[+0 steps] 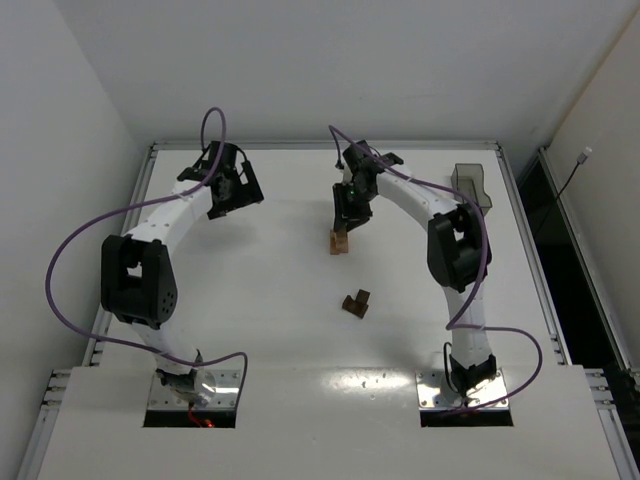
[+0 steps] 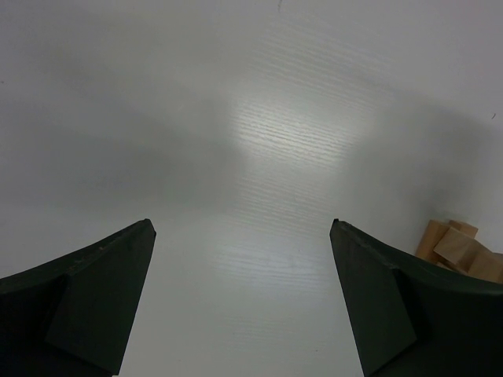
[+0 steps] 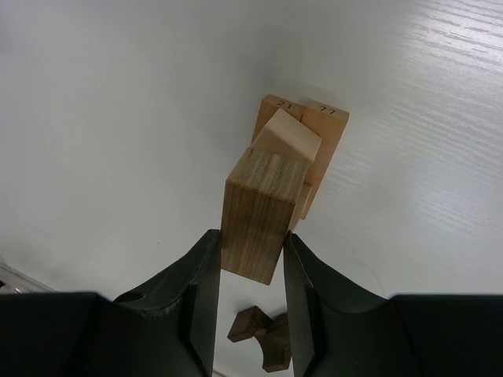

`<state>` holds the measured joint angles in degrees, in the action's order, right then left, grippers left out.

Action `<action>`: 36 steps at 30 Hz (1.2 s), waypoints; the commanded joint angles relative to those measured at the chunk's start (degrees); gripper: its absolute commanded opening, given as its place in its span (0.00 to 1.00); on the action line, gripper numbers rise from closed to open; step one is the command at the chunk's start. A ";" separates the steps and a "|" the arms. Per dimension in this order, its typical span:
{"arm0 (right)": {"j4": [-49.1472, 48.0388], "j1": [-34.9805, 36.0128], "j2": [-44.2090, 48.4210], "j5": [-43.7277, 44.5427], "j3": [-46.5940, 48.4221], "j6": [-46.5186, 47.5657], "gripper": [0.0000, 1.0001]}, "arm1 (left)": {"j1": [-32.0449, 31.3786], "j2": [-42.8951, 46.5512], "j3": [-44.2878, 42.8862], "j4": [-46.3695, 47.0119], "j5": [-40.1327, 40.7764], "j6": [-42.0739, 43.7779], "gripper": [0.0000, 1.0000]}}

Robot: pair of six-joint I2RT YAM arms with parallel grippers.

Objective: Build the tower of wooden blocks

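Where the tower stands: the tower (image 1: 341, 241) is on the table (image 1: 260, 290) a little beyond its middle, right under the right arm's wrist. The right wrist view shows two oblong tan blocks (image 3: 326, 126) side by side, with a paler cube (image 3: 287, 135) lying askew on them.
Held block: a grained wood block (image 3: 255, 212) hangs over the tower, offset toward the wrist camera's side. I cannot tell whether its lower face touches the paler cube.
Right gripper (image 1: 345, 215): its fingers are clamped on two opposite sides of the held block.
Dark brown blocks (image 1: 356, 303): a small cluster lying nearer the arm bases, well apart from the tower.
Left gripper (image 2: 242, 224): its fingers are wide apart with nothing between them, over bare table to the tower's left.
Bin (image 1: 470, 185): at the far right of the table, well apart from everything else.
Risk, landing: the paler cube sits skewed, so the seat it offers is small. A block let go off-centre would likely tip and slide off.
Risk, contact: lowering while offset could press on the skewed cube's edge and push it off the pair below.
Risk, release: if one finger drags as they part, the block could twist and take the top of the column with it.
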<state>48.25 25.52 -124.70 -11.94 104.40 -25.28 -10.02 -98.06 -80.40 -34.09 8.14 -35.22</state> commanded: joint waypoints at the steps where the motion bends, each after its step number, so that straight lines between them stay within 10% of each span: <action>1: -0.52 -0.73 -0.28 0.08 2.39 -0.39 0.00 | 0.79 -0.46 -0.54 1.30 -0.50 -0.90 0.92; 15: -0.52 -1.26 -1.33 -1.50 1.86 0.14 0.09 | 0.79 -0.46 -0.55 1.30 -1.02 -0.90 0.92; 29: -1.58 -1.79 0.86 -8.97 2.39 3.03 0.76 | 0.79 -0.46 -0.55 1.30 -1.02 -0.90 0.92; 36: -4.29 -1.26 14.61 -7.22 -6.09 13.13 0.77 | 0.79 1.20 0.50 1.30 -1.02 -0.38 0.92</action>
<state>46.72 24.32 -122.39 -18.85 102.35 -18.61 -10.02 -98.80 -80.38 -34.09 7.68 -35.20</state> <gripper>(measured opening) 0.765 0.922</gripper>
